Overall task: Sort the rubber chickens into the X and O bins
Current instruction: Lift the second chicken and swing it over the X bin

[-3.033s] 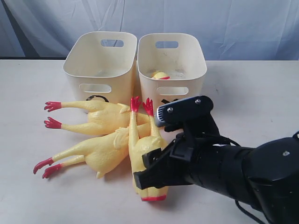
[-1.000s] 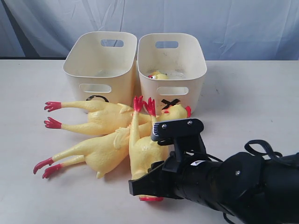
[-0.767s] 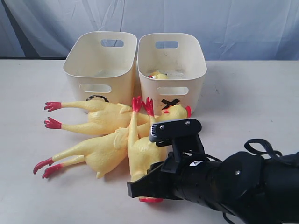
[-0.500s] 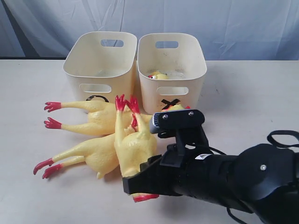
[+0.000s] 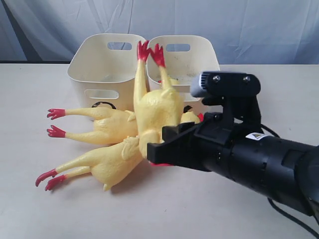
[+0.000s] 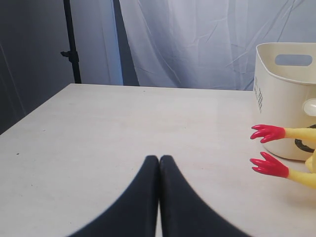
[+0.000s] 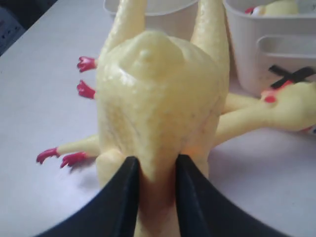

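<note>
— Exterior view: how far along?
— Early. X bin, centre right, holds one small chicken; O bin shows none. Two rubber chickens lie lower left. Right gripper clamps the raised chicken mid-frame; left gripper is pressed together, empty.

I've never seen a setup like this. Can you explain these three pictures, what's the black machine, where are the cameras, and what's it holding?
It is a robot with two arms; each ends in a two-fingered end effector. The wide picture comes from a camera off the arms. The other two come from cameras on the wrists. The right end effector grips one rubber chicken at the neck, feet up, clear of the table. The left end effector is shut and empty. Two more chickens lie on the table before two cream bins; a small chicken sits in the right bin, marked X.
</note>
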Tool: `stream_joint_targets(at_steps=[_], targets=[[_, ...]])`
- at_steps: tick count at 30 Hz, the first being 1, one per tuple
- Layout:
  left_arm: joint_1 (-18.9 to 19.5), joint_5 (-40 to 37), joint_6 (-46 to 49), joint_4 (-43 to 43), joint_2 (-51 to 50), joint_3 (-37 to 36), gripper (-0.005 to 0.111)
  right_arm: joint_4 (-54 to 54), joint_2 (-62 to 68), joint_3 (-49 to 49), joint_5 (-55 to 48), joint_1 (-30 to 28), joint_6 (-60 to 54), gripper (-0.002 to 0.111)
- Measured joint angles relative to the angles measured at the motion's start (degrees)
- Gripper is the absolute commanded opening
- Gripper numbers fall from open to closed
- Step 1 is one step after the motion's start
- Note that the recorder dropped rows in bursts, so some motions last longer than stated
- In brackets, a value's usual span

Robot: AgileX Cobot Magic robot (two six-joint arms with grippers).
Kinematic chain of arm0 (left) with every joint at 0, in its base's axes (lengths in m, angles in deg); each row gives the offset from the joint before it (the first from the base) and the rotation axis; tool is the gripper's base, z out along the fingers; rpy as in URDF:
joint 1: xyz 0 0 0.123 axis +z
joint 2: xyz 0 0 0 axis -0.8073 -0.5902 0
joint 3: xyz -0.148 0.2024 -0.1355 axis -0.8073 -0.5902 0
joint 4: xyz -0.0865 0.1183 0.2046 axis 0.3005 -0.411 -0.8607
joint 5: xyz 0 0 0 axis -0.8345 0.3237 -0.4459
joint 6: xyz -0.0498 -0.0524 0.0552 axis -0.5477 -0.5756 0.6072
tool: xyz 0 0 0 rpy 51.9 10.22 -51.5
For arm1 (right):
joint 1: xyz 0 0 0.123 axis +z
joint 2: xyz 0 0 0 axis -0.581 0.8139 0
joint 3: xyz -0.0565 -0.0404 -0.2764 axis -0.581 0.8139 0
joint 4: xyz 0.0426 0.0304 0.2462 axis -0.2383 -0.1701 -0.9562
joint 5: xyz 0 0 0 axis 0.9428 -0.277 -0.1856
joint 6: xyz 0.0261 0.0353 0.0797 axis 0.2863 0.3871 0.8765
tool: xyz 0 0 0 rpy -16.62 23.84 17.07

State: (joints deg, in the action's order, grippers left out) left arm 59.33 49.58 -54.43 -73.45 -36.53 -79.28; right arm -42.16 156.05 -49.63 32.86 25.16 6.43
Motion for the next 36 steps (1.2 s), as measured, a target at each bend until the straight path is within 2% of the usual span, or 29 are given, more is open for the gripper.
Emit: stream_joint_targets(at_steps=[10,17,29,36], targets=[[0.00,0.00,0.00,0.00,0.00,0.00,0.000,-0.13,-0.12,-3.08,16.29,-0.80,-9.24,-0.001],[0.00,0.00,0.00,0.00,0.00,0.00,0.000,3.46,4.36,-9.62,17.07,-7.19,-11.04,-0.001],[0.00,0.00,0.00,0.00,0.00,0.00,0.000,12.00,21.77,-25.50,14.00,-16.82,-11.83,-0.001],[0.00,0.00,0.00,0.00,0.00,0.00,0.000,11.49,31.21,-33.18,13.61,-19.14,-23.41,-0.001]])
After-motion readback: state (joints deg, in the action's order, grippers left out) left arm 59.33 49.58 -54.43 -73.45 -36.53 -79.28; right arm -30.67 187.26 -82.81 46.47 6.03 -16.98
